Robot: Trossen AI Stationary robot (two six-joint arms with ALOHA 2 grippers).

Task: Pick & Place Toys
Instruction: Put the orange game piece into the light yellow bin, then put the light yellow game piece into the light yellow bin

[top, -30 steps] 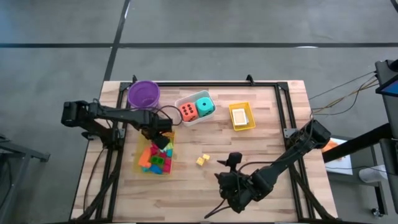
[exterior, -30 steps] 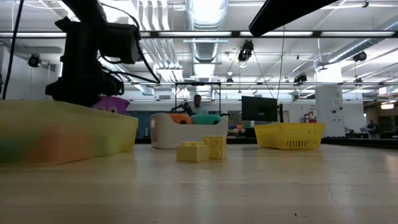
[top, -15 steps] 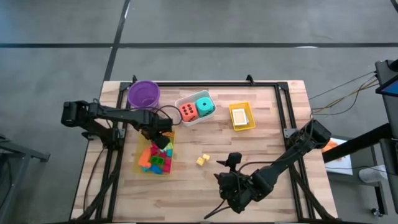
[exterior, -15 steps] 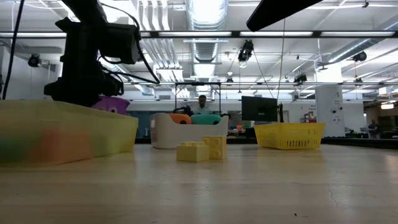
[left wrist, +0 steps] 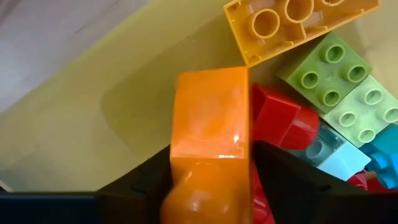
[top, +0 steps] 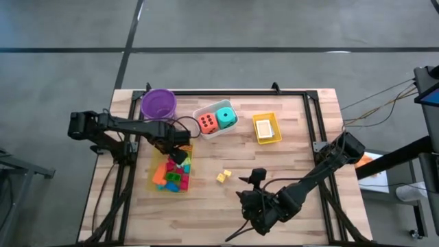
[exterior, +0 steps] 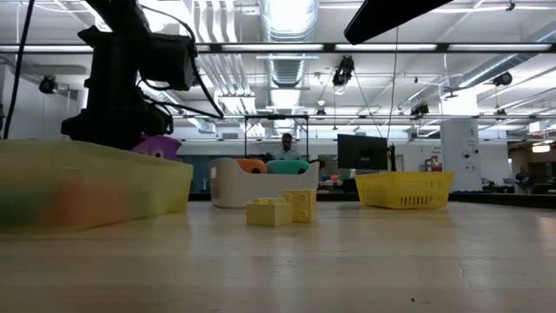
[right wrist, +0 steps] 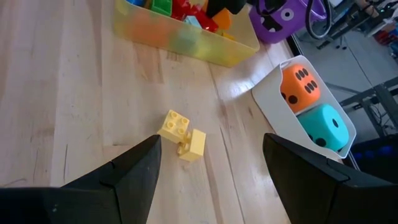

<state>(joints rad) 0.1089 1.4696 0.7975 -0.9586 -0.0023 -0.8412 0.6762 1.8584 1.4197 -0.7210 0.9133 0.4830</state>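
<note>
Over the yellow tray [top: 156,180], an orange block [left wrist: 210,143] sits between the left gripper [top: 180,152]'s jaws; whether it is gripped cannot be told. Release should be completed low. Right gripper [right wrist: 211,163]'s jaws stand open over the bench.

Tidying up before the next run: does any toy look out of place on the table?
Yes: yellow blocks lie loose on the bare wooden table, between the yellow tray of blocks and the right gripper, outside every container.
</note>
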